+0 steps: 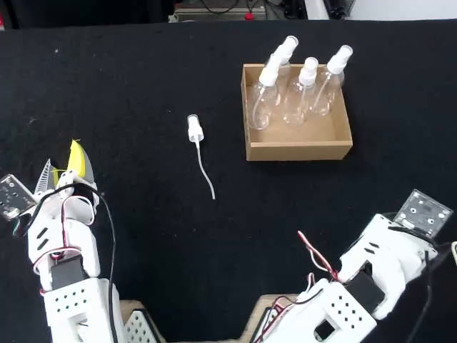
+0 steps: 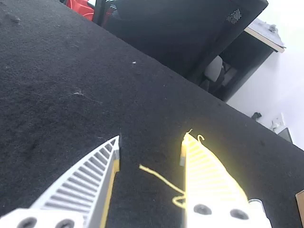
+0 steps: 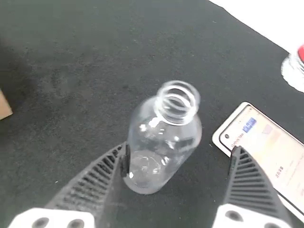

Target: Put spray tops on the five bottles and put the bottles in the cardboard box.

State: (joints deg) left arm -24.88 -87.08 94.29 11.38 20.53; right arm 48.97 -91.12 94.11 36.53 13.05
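The desk [image 1: 128, 86] is covered in a black, felt-like cloth flecked with pale lint [image 2: 81, 94] and a small white speck [image 2: 134, 62]. A phone [image 3: 264, 151] lies flat on it with its lit screen facing up, and near it, at the cloth's border, shows part of a red and white object [image 3: 295, 66] too cropped to identify. Beyond the desk's far side stand a dark cabinet [image 2: 190, 33] with a vent grille, something red [image 2: 81, 6], a white wall [image 2: 285, 80] and a tangle of cables [image 1: 221, 7].
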